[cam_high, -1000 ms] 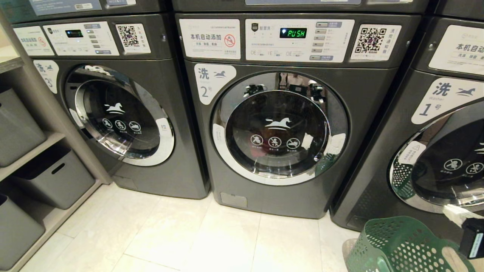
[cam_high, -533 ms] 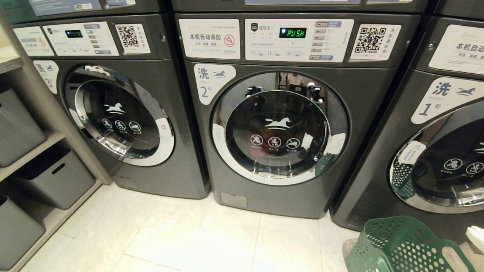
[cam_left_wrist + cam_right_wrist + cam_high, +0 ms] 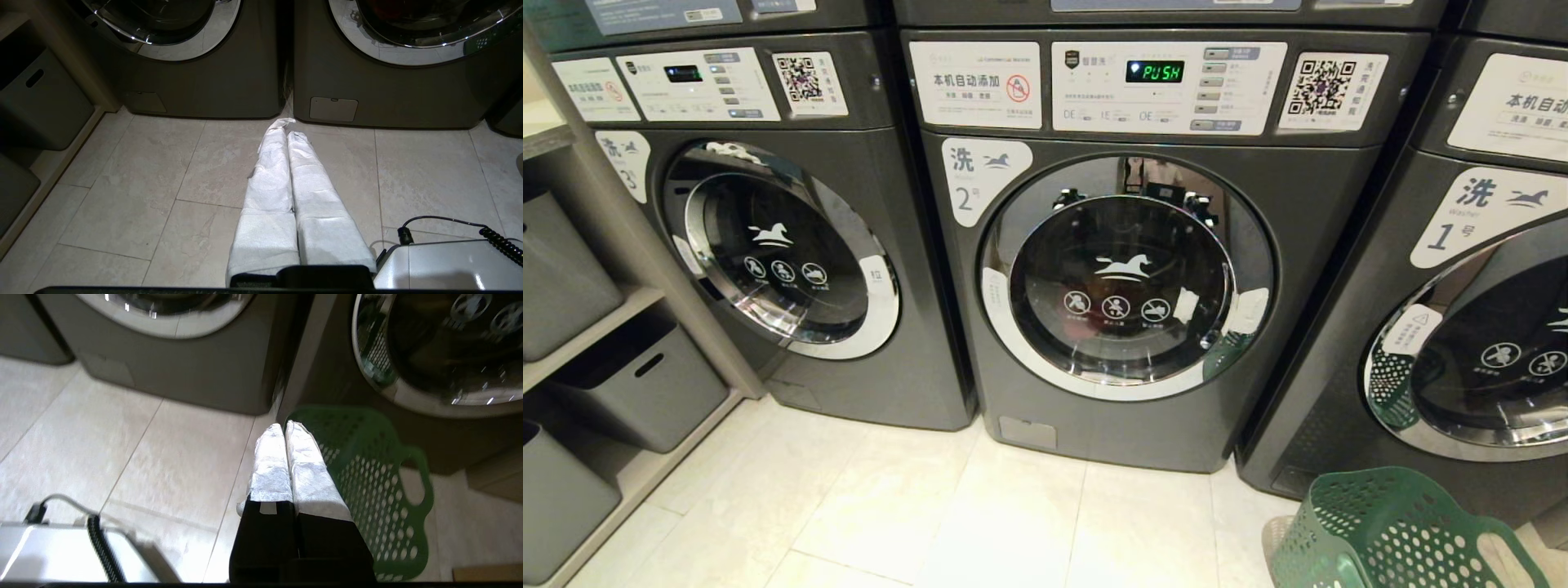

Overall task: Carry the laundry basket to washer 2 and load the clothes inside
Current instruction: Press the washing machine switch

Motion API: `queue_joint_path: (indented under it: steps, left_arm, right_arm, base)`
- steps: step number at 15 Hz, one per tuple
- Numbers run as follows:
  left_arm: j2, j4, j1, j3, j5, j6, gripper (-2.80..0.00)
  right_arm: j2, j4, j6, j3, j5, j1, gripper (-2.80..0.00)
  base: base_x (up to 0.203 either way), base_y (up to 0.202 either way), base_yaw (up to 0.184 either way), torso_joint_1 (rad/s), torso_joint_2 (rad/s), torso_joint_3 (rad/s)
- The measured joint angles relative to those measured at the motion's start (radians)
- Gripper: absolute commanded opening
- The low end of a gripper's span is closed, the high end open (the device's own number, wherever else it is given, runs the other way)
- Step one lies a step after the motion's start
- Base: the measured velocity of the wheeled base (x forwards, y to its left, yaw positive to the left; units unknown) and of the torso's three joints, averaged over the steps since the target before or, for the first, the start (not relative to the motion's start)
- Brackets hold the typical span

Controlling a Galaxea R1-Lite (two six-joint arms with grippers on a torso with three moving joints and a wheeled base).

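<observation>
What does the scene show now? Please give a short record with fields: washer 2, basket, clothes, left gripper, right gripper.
washer 2: middle machine, door closed, display reads PUSH
basket: green laundry basket on the floor, in front of the washer labelled 1
clothes: something red behind the washer 2 glass in the left wrist view; basket contents cannot be told
left gripper: shut, empty, above the floor tiles
right gripper: shut, empty, beside the basket

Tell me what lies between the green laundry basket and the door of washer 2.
Head view: only bare floor tile and washer 2's own grey front panel separate it from the laundry basket, which stands before washer 1.
</observation>
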Motion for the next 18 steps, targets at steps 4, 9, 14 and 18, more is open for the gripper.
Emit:
queue_joint_path:
  steps: [4, 9, 14, 18]
  left_arm:
    - [-0.006, -0.003, 0.0, 0.002, 0.005, -0.029, -2.8]
    - [-0.007, 0.001, 0.0, 0.001, -0.005, -0.021, -2.8]
    - [-0.007, 0.0, 0.0, 0.001, -0.004, -0.028, -2.8]
    - [-0.007, 0.0, 0.0, 0.001, -0.003, -0.028, -2.8]
  right_arm:
    - [-0.042, 0.116, 0.018, 0.012, 0.001, 0.095, -2.8]
    - [-0.054, 0.123, 0.055, 0.014, -0.037, 0.17, -2.8]
    - [-0.083, 0.125, 0.042, 0.013, -0.034, 0.086, -2.8]
    - [-0.247, 0.12, 0.019, 0.014, -0.031, 0.079, -2.8]
  base:
    - [0.0, 0.0, 0.0, 0.0, 0.0, 0.0]
    - [0.0, 0.0, 0.0, 0.0, 0.0, 0.0]
    - [0.0, 0.0, 0.0, 0.0, 0.0, 0.0]
    - [0.0, 0.0, 0.0, 0.0, 0.0, 0.0]
